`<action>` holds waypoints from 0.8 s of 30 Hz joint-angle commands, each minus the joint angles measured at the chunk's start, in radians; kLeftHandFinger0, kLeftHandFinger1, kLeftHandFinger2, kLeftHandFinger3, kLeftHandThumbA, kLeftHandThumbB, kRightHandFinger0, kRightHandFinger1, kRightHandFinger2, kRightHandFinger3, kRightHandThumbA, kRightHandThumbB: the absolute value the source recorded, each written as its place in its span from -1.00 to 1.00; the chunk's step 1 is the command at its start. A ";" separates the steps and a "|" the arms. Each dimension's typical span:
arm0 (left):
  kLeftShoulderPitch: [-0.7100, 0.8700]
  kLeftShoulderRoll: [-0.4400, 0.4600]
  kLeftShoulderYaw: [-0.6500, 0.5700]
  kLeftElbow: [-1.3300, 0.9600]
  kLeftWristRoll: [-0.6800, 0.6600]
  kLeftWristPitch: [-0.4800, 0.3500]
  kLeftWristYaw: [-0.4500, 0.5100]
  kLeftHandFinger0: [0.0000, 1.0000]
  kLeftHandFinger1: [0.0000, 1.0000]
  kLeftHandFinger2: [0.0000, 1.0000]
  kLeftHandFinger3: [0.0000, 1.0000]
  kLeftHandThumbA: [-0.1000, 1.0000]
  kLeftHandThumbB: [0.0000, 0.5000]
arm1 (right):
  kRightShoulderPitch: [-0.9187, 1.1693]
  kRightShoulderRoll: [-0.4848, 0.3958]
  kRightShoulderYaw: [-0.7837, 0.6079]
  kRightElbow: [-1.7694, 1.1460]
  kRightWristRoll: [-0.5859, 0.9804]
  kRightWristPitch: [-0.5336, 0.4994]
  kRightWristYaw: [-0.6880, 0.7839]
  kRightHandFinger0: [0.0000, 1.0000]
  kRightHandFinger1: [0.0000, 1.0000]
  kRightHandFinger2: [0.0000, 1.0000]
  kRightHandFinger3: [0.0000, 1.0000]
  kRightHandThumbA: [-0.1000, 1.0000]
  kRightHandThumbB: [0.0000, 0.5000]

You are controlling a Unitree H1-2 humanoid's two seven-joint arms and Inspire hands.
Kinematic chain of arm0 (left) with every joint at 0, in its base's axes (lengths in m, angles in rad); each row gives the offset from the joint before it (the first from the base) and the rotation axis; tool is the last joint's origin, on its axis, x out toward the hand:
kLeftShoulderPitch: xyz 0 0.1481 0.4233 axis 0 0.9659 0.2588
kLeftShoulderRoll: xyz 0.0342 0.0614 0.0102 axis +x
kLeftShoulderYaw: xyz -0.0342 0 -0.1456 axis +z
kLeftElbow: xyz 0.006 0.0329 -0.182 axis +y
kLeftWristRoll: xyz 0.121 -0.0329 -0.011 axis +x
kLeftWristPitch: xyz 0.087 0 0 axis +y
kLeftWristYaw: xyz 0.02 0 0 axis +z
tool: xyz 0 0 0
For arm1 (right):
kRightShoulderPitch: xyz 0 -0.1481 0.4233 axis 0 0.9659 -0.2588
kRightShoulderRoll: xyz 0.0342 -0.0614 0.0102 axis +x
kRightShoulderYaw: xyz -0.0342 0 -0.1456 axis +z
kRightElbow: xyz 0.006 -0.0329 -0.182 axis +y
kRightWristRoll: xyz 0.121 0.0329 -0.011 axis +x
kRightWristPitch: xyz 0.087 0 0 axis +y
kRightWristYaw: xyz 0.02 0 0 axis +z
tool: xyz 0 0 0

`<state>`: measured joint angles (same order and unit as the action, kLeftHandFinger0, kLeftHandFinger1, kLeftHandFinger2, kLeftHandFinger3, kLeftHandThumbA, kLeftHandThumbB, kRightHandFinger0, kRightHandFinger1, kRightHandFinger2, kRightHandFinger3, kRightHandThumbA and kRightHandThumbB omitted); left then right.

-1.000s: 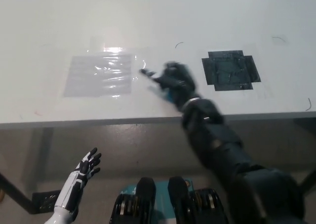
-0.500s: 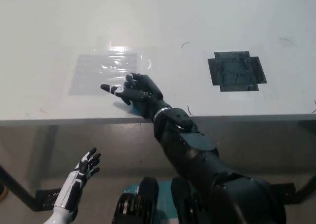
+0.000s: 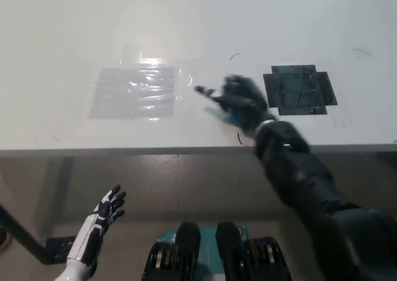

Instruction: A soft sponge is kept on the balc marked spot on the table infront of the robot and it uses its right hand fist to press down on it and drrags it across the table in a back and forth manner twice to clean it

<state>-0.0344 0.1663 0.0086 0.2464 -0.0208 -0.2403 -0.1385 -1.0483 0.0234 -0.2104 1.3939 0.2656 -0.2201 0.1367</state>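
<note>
White left hand [image 3: 99,222] hangs low below the table edge, fingers spread, holding nothing. Idle, not part of this.

Right hand [image 3: 239,101] is above the table [image 3: 62,20] near the front edge, between the taped clear patch [image 3: 138,92] and the black marked spot [image 3: 299,89], closer to the spot. It's motion-blurred. Looks loosely curled rather than a tight fist, one finger sticking out toward the clear patch. Fingers wrap the sponge; the hand seems to grip the thing above the table, not bear down on it.

Sponge [image 3: 231,118]: only a sliver of blue shows under the palm, near-side edge of the hand. So it's off the black spot, held in the hand over bare tabletop beside it. Can't tell its full outline.

Forearm comes in from lower right, crosses the table edge at a slant, wrist just past the lip, hand low and flat-ish to the surface.

How I'd run this stroke, imo:
- keep the load straight down through the palm; soft sponge will squirt out sideways if the push is angled
- tuck that stray finger in so it doesn't drag on the table or snag the edge of the tape
- keep the wrist level, else the sponge edge lifts and it rolls
- stay on one straight line parallel to the front edge; the hand sits close to the lip, so drifting nearer risks pushing the sponge off
- ease at the turnaround, since that's where I'd expect slip

Far side of the table: a few small pen squiggles, nothing else.
</note>
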 commanded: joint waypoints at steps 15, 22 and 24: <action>-0.012 0.012 0.012 -0.021 -0.005 -0.023 0.003 1.00 1.00 1.00 1.00 1.00 0.98 | 0.144 -0.324 -0.102 0.026 0.049 0.008 -0.012 -1.00 -1.00 -1.00 -1.00 1.00 -0.34; -0.012 0.008 0.016 -0.015 -0.010 -0.030 0.003 1.00 1.00 1.00 1.00 1.00 0.98 | 0.182 -0.379 -0.139 0.033 0.070 0.037 0.005 -1.00 -1.00 -1.00 -1.00 1.00 -0.34; -0.013 0.009 0.016 -0.010 -0.011 -0.033 0.002 1.00 1.00 1.00 1.00 1.00 0.98 | 0.187 -0.382 -0.142 0.032 0.071 0.030 -0.003 -1.00 -1.00 -1.00 -1.00 1.00 -0.36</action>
<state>-0.0362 0.1664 0.0166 0.2482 -0.0239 -0.2403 -0.1383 -0.9260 -0.3366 -0.3363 1.3922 0.3183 -0.2354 0.1546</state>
